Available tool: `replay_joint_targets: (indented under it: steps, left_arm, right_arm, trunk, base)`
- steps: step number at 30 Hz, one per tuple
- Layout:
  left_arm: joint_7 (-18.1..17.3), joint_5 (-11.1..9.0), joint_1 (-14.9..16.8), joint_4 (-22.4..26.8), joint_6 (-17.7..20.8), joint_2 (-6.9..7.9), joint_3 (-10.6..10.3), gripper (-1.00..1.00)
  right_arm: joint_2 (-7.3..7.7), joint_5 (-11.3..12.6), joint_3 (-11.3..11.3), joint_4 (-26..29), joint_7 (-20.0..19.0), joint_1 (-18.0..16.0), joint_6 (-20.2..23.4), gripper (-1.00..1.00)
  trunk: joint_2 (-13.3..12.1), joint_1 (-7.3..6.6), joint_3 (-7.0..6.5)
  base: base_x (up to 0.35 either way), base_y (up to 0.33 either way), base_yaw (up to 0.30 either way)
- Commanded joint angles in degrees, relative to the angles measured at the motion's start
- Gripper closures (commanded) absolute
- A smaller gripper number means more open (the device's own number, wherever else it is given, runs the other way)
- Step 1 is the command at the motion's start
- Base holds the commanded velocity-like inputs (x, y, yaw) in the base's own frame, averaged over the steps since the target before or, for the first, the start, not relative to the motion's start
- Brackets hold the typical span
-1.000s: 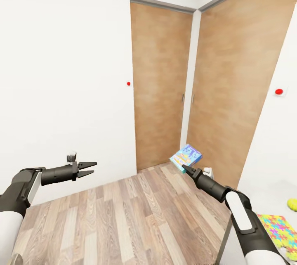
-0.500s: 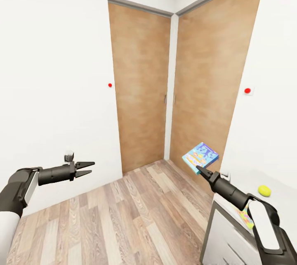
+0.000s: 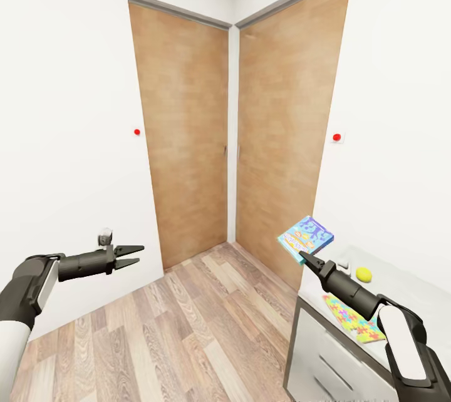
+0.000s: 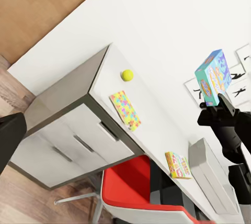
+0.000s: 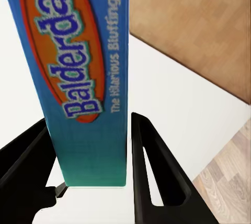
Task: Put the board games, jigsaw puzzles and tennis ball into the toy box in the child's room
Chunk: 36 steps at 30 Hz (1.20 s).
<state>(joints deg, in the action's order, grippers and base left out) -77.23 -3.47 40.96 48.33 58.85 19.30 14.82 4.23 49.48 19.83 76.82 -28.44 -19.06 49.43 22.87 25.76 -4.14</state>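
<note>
My right gripper (image 3: 303,256) is shut on the lower edge of a small blue board game (image 3: 305,236), held upright in the air over the table's near corner. In the right wrist view its spine reads "Balderdash" (image 5: 83,77), pinched between both fingers. On the pale table (image 3: 401,289) lie the tennis ball (image 3: 363,274) and a bright jigsaw puzzle (image 3: 354,319). The left wrist view shows the ball (image 4: 127,75), the puzzle (image 4: 125,110), another flat colourful item (image 4: 178,165) and the grey toy box (image 4: 212,174) further along. My left gripper (image 3: 130,254) hangs open and empty over the floor.
Two wooden doors (image 3: 188,139) meet in the corner ahead, above wood-plank floor (image 3: 188,327). The table has white drawers (image 3: 332,358) facing me. A red chair (image 4: 136,192) stands tucked beside the drawers. Bare white wall runs along the left.
The whole view has swung to the right, so the doors sit further left and more of the table shows. Both arms keep their pose, with the blue game still gripped.
</note>
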Motion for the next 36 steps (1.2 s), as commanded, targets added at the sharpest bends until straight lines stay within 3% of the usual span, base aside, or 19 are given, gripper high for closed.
replay_joint_targets:
  steps: [1, 24, 36]
  left_arm:
    - [-0.07, -0.13, -0.01, 0.01, 0.57, 0.03, 0.02, -1.0]
    - [-0.02, -0.1, -0.01, 0.01, 0.48, -0.1, -0.08, -1.0]
    - [-0.02, -0.12, -0.01, 0.01, 0.4, -0.22, -0.12, -1.0]
  right_arm:
    - [-0.02, 0.26, 0.1, -0.05, -0.22, -0.07, 0.41, 1.0]
    - [-0.24, 0.26, 0.91, -0.19, -0.23, -0.02, 0.07, 1.0]
    - [-0.13, 0.26, 1.35, -0.32, -0.39, -0.01, 0.06, 1.0]
  trunk:
    - [0.05, 0.02, -0.01]
    - [0.05, 0.02, -0.81]
    - [0.05, 0.02, -0.7]
  base:
    - [0.0, 0.0, -0.278]
    - [0.0, 0.0, -0.277]
    - [0.0, 0.0, -0.185]
